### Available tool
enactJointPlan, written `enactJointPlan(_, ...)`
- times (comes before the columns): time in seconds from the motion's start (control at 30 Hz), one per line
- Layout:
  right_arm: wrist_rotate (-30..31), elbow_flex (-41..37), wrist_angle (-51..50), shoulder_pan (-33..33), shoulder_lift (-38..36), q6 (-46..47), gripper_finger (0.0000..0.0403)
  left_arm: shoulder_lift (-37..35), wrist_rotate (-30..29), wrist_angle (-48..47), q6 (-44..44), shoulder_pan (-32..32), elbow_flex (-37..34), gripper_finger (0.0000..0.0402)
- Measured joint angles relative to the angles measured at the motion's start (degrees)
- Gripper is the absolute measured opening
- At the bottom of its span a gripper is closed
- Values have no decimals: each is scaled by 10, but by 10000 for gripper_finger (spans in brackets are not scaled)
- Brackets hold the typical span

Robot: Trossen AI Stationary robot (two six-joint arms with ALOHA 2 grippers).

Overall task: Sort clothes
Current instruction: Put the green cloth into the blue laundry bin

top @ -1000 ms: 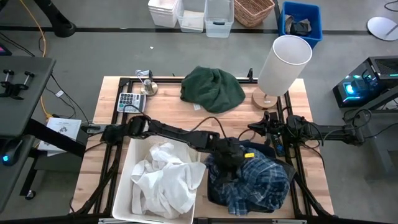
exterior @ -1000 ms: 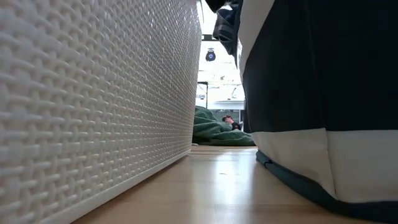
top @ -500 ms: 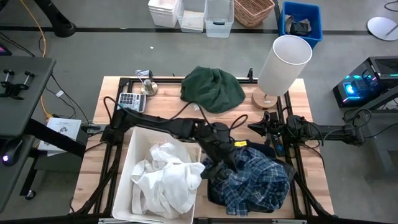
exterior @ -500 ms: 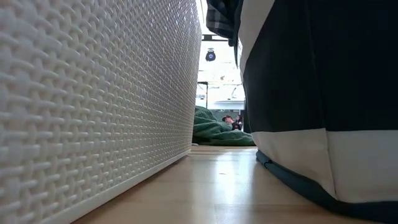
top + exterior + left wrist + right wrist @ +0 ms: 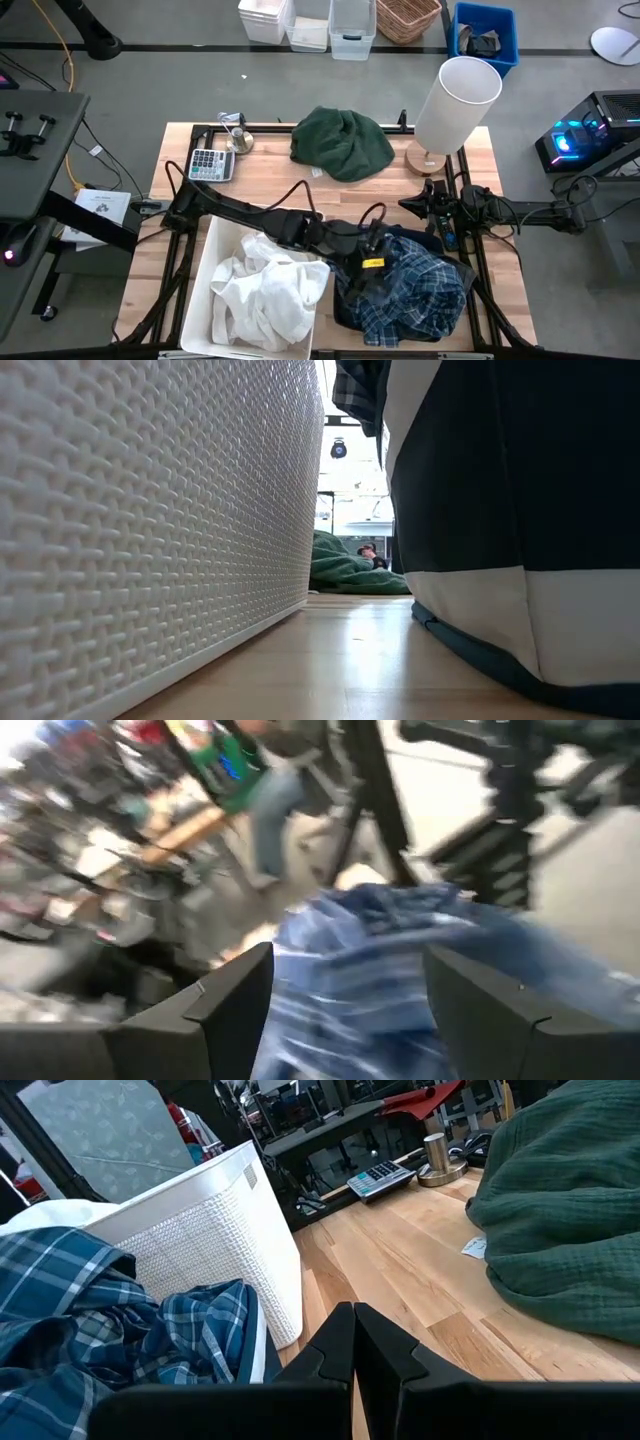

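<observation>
The blue-and-white plaid shirt lies heaped in the navy bin, and a fold of it hangs over the bin's rim. My left gripper is open just above the shirt, which shows past its fingers in the left wrist view. Several white garments fill the white bin. The dark green garment lies in a heap on the table at the far middle. My right gripper is shut and empty beside the navy bin's far side, low over the table. My left gripper points down at the plaid shirt's top with its fingers spread on either side of a bunched part. The wrist view is blurred, and I cannot tell whether the fingers touch the cloth.
A lamp with a white shade and a wooden base stands at the far right. A calculator and a metal object sit at the far left. Bare wood lies between the bins and the green garment.
My left gripper has stayed over the navy bin and gone a little toward the table's near edge, while its arm has bent toward the far side. A fold of the plaid shirt now hangs over the bin's rim where a dark shape showed before.
</observation>
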Motion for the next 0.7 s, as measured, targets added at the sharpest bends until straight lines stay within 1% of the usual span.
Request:
enactJointPlan(0.13, 0, 0, 0, 0, 0, 0, 0, -22, -89, 18, 56, 5, 0, 244)
enactJointPlan(0.2, 0, 0, 0, 0, 0, 0, 0, -40, -104, -4, 54, 20, 1, 244)
enactJointPlan(0.27, 0, 0, 0, 0, 0, 0, 0, -50, -103, -59, 30, 42, 2, 244)
enactJointPlan(0.33, 0, 0, 0, 0, 0, 0, 0, -52, -102, -145, -15, 70, 2, 244)
enactJointPlan(0.43, 0, 0, 0, 0, 0, 0, 0, -44, -99, -261, -116, 132, -3, 244)
enactJointPlan(0.53, 0, 0, 0, 0, 0, 0, 0, -41, -103, -290, -193, 213, -34, 244)
enactJointPlan(0.63, 0, 0, 0, 0, 0, 0, 0, -40, -105, -301, -311, 298, -65, 244)
enactJointPlan(0.7, 0, 0, 0, 0, 0, 0, 0, -40, -101, -326, -360, 348, -72, 243)
